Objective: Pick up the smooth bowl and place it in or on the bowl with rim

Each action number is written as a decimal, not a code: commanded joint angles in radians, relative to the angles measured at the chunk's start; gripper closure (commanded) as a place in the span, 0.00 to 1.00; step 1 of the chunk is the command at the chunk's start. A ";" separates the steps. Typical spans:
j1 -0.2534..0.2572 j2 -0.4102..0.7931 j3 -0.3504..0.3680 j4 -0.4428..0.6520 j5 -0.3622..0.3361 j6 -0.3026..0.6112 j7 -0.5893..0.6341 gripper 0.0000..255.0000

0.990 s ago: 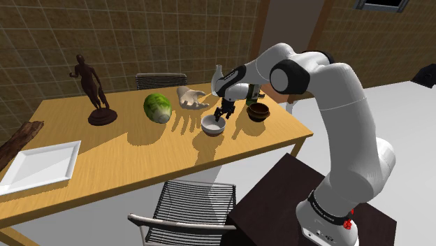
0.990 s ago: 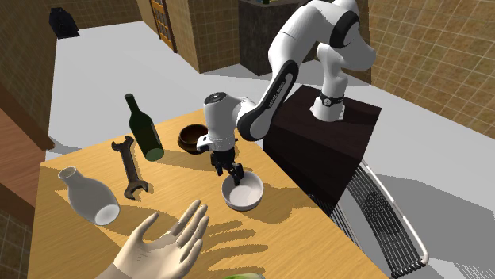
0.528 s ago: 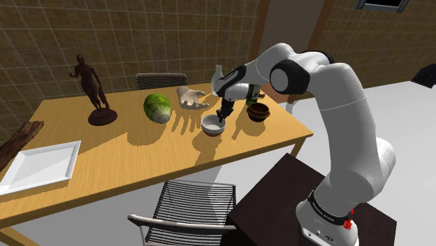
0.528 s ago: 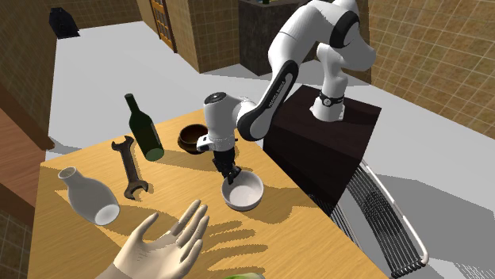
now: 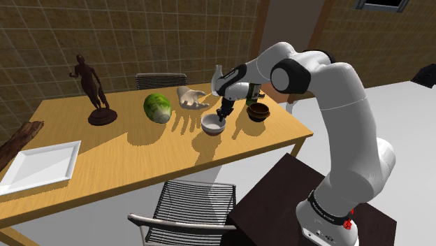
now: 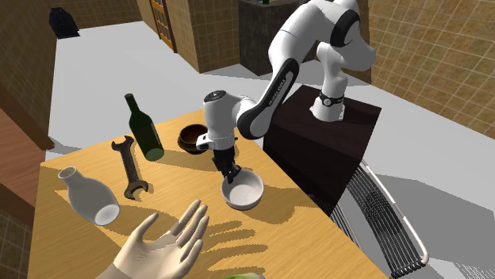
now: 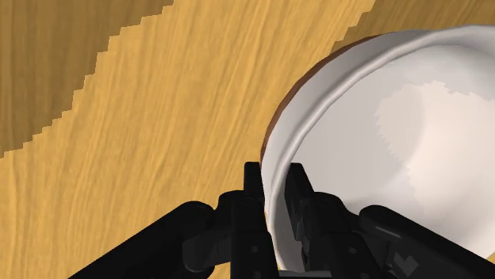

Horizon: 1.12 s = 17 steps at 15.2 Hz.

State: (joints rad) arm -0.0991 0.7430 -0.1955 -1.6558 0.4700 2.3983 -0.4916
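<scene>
Fingers (image 7: 252, 186) clasp white bowl (image 6: 244, 192) rim | 1 white bowl | 1 brown bowl (image 6: 191, 138)

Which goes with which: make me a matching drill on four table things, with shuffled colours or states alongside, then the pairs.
Things
1. white bowl
2. brown bowl
3. bottle
4. wrench

Colours or states
A. dark green
B. grey, lying flat
C. rim clasped by the gripper
D. untouched, near the bottle

Pairs: 1-C, 2-D, 3-A, 4-B
</scene>
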 commanded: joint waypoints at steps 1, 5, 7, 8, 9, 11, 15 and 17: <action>0.004 -0.018 -0.005 -0.005 -0.005 -0.012 0.006 1.00; 0.011 -0.056 -0.016 -0.011 -0.019 -0.043 0.019 1.00; 0.014 -0.074 -0.021 -0.012 -0.026 -0.059 0.026 1.00; 0.015 -0.083 -0.023 -0.013 -0.029 -0.067 0.030 1.00; 0.017 -0.092 -0.026 -0.013 -0.033 -0.076 0.033 1.00; 0.020 -0.109 -0.031 -0.013 -0.040 -0.092 0.040 1.00; 0.025 -0.142 -0.040 -0.010 -0.054 -0.127 0.054 1.00; 0.028 -0.157 -0.045 -0.007 -0.061 -0.145 0.061 1.00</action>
State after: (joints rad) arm -0.0731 0.5927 -0.2379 -1.6686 0.4131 2.2657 -0.4362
